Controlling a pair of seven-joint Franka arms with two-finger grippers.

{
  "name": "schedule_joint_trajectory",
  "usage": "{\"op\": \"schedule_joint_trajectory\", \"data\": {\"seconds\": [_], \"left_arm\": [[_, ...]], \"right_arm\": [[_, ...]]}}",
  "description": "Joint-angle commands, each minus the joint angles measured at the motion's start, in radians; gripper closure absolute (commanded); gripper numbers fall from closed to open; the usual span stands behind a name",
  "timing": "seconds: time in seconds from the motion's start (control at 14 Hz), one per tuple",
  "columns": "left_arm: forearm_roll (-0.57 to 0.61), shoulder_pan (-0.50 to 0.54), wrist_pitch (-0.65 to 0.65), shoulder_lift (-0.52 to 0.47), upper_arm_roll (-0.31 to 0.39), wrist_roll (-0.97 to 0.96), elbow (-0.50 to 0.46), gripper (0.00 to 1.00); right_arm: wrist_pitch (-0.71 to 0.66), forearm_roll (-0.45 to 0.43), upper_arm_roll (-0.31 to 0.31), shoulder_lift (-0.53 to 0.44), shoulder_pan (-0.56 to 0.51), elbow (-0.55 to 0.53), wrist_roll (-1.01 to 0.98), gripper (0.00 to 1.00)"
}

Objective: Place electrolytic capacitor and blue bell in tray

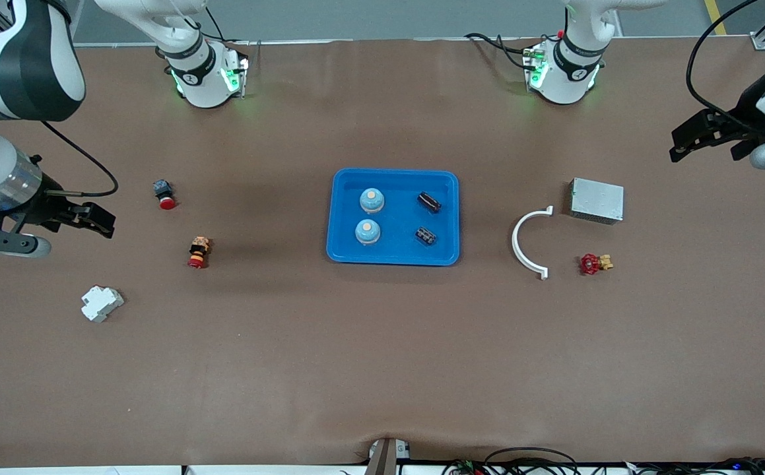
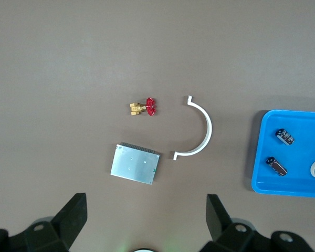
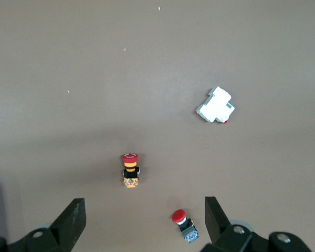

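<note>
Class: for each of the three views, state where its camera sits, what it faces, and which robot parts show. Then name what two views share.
Front: high, facing both bases; tray, left gripper and right gripper, both open.
Left wrist: on the left arm, looking down past its fingers at grey box, white arc, valve.
Right wrist: looking down past its fingers at two red buttons, white block.
Front and left wrist share the tray.

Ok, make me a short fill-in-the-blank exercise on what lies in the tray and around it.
1. The blue tray holds two blue bells and ____ capacitors.
2. The white curved clamp lies between the tray and the grey metal ____.
3. The white breaker lies toward the ____ arm's end of the table.
4. Both the left gripper and the right gripper have their jaws ____.

Missing words: two; box; right; open
</note>
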Motion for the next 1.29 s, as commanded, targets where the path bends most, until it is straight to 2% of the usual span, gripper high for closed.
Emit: {"op": "schedule_joint_trajectory", "data": {"seconds": [0.0, 0.29, 0.43, 0.5, 0.93, 1.22], "left_arm": [[0.0, 0.037, 0.017, -0.065, -0.005, -0.007, -0.06, 0.0], [0.0, 0.039, 0.002, -0.072, -0.007, 0.002, -0.055, 0.0], [0.0, 0.039, 0.001, -0.07, -0.007, 0.007, -0.054, 0.0], [0.0, 0.034, 0.001, -0.07, -0.007, 0.009, -0.054, 0.0], [0.006, 0.03, -0.01, -0.07, -0.01, 0.013, -0.048, 0.0], [0.01, 0.031, -0.015, -0.068, -0.026, 0.013, -0.037, 0.0]], "right_arm": [[-0.001, -0.004, 0.017, -0.033, -0.019, 0.013, -0.018, 0.0], [-0.006, 0.016, 0.017, -0.049, -0.02, 0.044, -0.09, 0.0], [-0.02, 0.138, 0.002, -0.062, -0.056, 0.045, -0.136, 0.0], [-0.034, 0.157, 0.0, -0.069, -0.059, 0.047, -0.165, 0.0], [-0.135, 0.157, 0.002, -0.107, -0.057, 0.064, -0.17, 0.0], [-0.156, 0.157, 0.004, -0.127, -0.057, 0.062, -0.165, 0.0]]}}
